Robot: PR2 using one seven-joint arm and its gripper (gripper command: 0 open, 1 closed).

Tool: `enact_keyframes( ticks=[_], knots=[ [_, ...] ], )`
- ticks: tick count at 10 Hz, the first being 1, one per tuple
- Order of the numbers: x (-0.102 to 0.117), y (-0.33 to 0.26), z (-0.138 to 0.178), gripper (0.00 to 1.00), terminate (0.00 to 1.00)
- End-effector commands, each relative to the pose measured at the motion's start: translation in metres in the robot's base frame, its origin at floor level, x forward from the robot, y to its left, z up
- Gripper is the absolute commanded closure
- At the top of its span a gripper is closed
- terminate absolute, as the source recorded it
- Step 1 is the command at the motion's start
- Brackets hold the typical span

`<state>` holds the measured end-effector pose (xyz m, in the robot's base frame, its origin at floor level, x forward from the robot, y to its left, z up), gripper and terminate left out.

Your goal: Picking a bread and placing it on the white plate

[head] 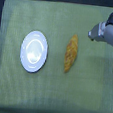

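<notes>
The bread (71, 52), a long golden-orange pastry with tapered ends, lies lengthwise on the green cloth near the middle of the exterior view. The white plate (33, 51) sits round and glossy to the exterior view's left of it, a short gap apart, with nothing on it. My gripper (92, 33) comes in from the upper right corner on a grey and white arm. Its tip hangs above and to the right of the bread's upper end, apart from it. The picture is too blurred to show how its fingers stand.
A pale green cloth (8, 92) covers the table from edge to edge of the view. A dark strip runs along the top and left borders beyond the cloth.
</notes>
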<state>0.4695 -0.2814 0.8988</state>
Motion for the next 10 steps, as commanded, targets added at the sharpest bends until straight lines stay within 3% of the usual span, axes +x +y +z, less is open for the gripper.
enact_keyframes(
  ticks=[1,6,10],
  knots=[
    [0.001,0.0,0.0,0.0,0.0],
    [0.02,0.023,-0.005,0.0,0.0],
    [0.034,0.059,-0.027,0.0,0.0]
  ],
)
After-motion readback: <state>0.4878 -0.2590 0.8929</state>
